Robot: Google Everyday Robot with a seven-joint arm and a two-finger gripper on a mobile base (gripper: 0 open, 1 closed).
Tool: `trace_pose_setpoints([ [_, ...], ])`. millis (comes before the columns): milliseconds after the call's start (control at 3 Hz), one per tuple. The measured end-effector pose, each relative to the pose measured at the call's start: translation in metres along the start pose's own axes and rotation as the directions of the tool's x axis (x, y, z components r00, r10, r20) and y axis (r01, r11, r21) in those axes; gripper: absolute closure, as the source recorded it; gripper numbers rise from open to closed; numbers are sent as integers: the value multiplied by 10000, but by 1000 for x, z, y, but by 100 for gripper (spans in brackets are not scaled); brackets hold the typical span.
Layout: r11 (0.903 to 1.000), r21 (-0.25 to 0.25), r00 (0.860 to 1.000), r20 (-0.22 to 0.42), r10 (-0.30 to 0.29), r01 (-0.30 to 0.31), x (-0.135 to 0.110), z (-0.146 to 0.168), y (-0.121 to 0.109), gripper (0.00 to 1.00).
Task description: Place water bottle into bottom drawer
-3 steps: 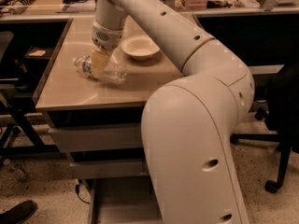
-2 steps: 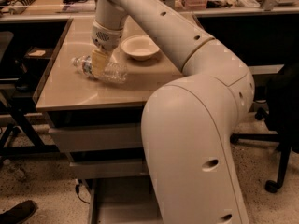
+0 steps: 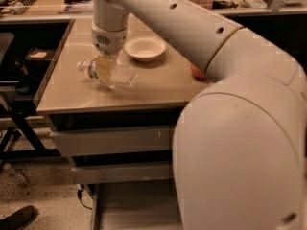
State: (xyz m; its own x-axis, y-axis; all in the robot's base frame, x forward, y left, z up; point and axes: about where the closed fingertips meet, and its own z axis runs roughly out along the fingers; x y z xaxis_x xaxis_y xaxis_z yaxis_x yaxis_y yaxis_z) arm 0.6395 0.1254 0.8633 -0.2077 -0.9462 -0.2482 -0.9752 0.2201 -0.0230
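Camera view: my tool [image 3: 102, 67] is down on the water bottle [image 3: 120, 75], which is held on its side just above the bench [image 3: 153, 87], just left of the white bowl [image 3: 145, 48], cap pointing left. The tool is clamped on it. Bottom drawer [image 3: 132, 207] is pulled open, near and low, with no bottle in it. My read: reach done; lift, carry down and release not yet done.

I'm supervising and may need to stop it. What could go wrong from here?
The gripper is toward the cap end of the clear ribbed plastic water bottle on its side; held off-centre, it may tilt or slip. The white round bowl stands close and could be bumped. The arm partly hides the grey metal bottom drawer.
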Motion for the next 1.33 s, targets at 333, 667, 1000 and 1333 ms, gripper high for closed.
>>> trace_pose_setpoints([
  [333, 9987, 300, 9983, -378, 434, -423, 27, -6, 30, 100],
  [667, 9922, 155, 9896, -728, 1245, -1237, 84, 3, 91, 100],
  [1000, 9923, 119, 9887, -839, 1239, -1233, 88, 7, 93, 100],
  [1333, 9908, 23, 9862, -962, 1348, -1352, 97, 7, 105, 100],
])
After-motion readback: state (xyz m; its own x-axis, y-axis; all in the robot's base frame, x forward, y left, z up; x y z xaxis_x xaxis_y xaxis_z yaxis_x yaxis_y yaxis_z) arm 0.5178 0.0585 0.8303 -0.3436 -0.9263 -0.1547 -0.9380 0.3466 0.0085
